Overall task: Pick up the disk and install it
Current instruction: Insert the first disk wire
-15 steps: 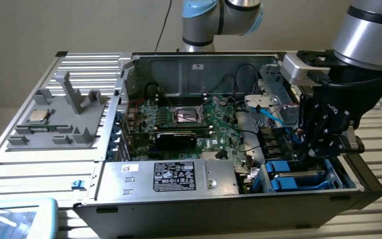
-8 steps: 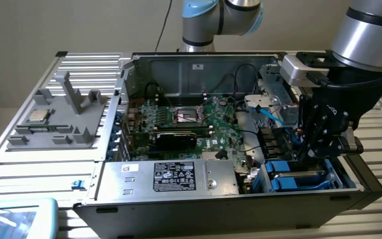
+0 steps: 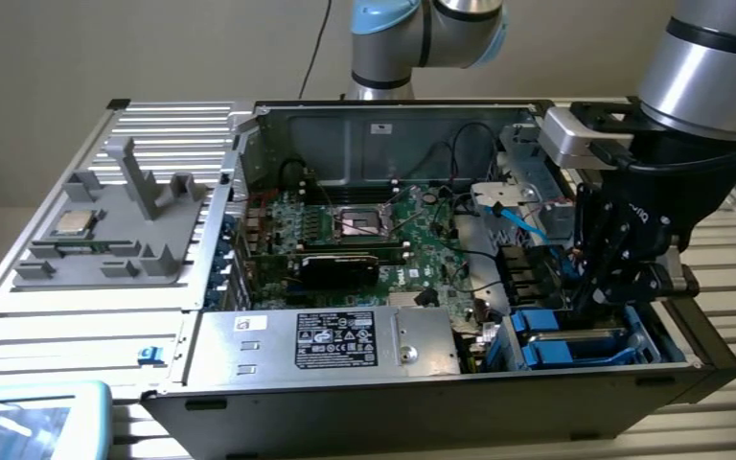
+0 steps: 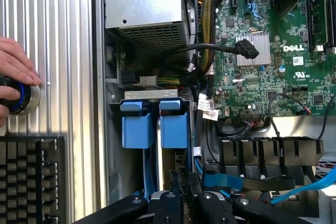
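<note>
The disk [image 3: 570, 347] stands on edge in the drive bay at the front corner of the open computer case [image 3: 342, 402], on the exterior view's right; its blue carrier frames a silver-grey body. In the wrist view its blue carrier tabs [image 4: 173, 127] rise out of the bay beside the motherboard [image 4: 273, 56]. My gripper [image 3: 594, 305] reaches down into that bay. Its black fingers [image 4: 191, 187] stand close together on the disk's far side in the exterior view, and the contact itself is hidden behind them.
A hand [image 4: 13, 72] rests on a blue-ringed button [image 4: 21, 98] on the slatted table, next to a keyboard [image 4: 31, 177]. A grey fixture [image 3: 112, 240] holding a processor chip [image 3: 74, 222] sits on the exterior view's left. The power supply [image 3: 330, 340] and loose cables [image 4: 210, 51] crowd the bay.
</note>
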### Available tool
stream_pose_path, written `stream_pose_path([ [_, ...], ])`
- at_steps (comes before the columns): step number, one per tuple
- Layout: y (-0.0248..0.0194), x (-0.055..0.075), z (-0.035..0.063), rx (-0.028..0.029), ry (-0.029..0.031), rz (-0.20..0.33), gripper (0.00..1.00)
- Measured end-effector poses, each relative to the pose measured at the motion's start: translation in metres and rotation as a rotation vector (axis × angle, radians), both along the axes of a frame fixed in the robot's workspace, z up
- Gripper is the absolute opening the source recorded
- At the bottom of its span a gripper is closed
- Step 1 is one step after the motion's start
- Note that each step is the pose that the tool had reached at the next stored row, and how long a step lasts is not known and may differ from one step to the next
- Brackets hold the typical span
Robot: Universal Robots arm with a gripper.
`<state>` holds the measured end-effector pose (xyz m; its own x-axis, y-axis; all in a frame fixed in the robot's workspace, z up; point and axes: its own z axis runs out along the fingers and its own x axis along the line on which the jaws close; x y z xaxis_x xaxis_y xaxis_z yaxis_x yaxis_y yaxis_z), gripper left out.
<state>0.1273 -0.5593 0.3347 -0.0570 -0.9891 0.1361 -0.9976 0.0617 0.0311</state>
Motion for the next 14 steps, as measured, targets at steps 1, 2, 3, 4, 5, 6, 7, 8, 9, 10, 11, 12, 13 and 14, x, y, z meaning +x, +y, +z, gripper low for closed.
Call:
stream_pose_path([
  [1, 0.0, 0.0003, -0.0001, 0.0, 0.0001, 0.0, 0.16],
  [2, 0.0, 0.001, -0.0002, 0.0001, 0.0001, 0.0, 0.16],
  [3, 0.0, 0.0017, -0.0003, 0.0001, 0.0002, -0.001, 0.16],
  [4, 0.0, 0.0025, -0.0004, 0.0001, 0.0002, -0.002, 0.16],
  [5, 0.0, 0.003, -0.0004, 0.0, 0.0001, -0.002, 0.16],
  [6, 0.0, 0.0032, -0.0005, 0.0, 0.0, -0.002, 0.16],
  [7, 0.0, 0.0033, -0.0006, -0.0002, -0.0001, -0.003, 0.16],
  [8, -0.0001, 0.0034, -0.001, -0.0001, -0.0001, -0.003, 0.16],
  [9, 0.0, 0.0033, -0.0016, 0.0, 0.0, -0.004, 0.16],
  [10, 0.0, 0.0033, -0.0021, -0.0001, 0.0, -0.004, 0.16],
  [11, 0.0, 0.0033, -0.0026, -0.0001, 0.0, -0.004, 0.16],
  [12, 0.0, 0.0033, -0.003, -0.0001, 0.0, -0.005, 0.16],
  [13, 0.0, 0.0033, -0.0034, -0.0002, 0.0, -0.005, 0.16],
  [14, -0.0001, 0.0033, -0.0039, -0.0002, 0.0001, -0.006, 0.16],
])
